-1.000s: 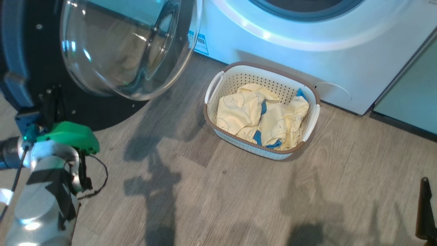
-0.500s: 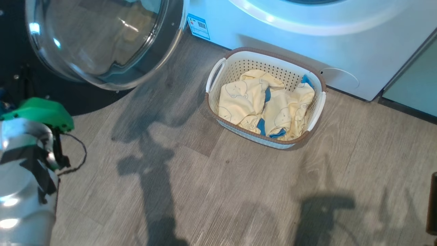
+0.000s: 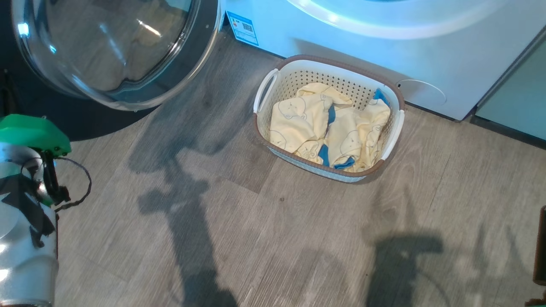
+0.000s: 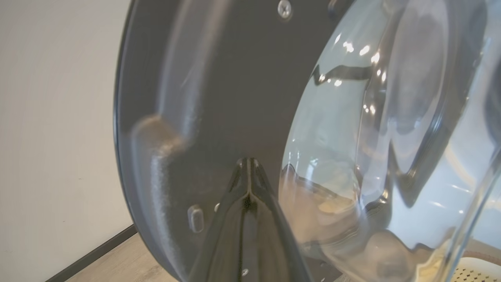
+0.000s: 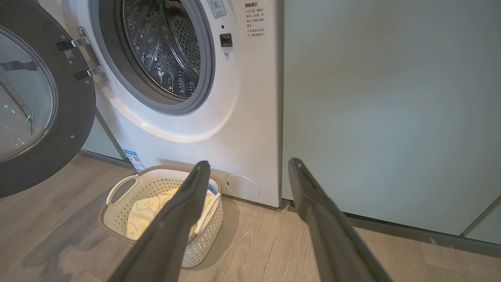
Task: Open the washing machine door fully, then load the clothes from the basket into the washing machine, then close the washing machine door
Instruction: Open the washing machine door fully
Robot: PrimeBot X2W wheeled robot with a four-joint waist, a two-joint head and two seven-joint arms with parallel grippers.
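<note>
Door opening is judged nearly complete: the washing machine door stands wide, the left gripper with fingers pressed together at its inner rim; next, the right gripper, fingers wide and empty, must reach the clothes in the basket on the floor.

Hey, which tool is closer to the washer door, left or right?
Left. The left tool, shut, has its tips right up at the black rim of the door. The right tool, open, hangs back on the far side of the basket from the door.
</note>
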